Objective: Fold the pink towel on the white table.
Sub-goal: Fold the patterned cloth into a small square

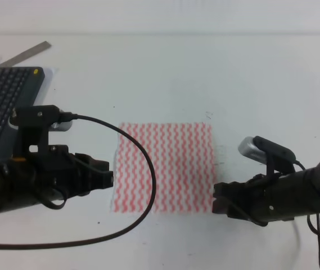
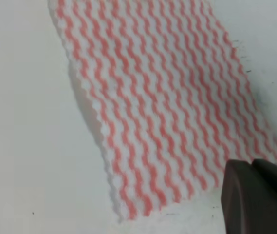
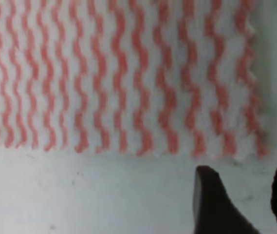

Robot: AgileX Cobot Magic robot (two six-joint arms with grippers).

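High view: towel (image 1: 164, 167) lying flat and spread out mid-table (image 1: 204, 73), roughly square, not folded. Left gripper (image 1: 107, 179) sits low at the towel's left edge, near its front corner, tip right at the cloth. Right gripper (image 1: 217, 198) is at the towel's front right corner, just beside the edge. Can't tell from up here whether either is open or closed. A black cable (image 1: 143, 163) from the left arm loops over the towel's left part. Keyboard (image 1: 2, 104) far left, well apart from the towel.

Left wrist: towel (image 2: 167, 97) runs diagonally across the frame, flat on the table (image 2: 26, 122). Two dark fingers (image 2: 255, 200) at bottom right, by the towel's near corner. Only that part shows, so jaw state: can't tell.

Right wrist: towel (image 3: 123, 73) fills the top, its edge just ahead of the gripper (image 3: 245, 195). Two dark fingers (image 3: 213, 204) apart with bare table (image 3: 80, 195) between them, nothing gripped.
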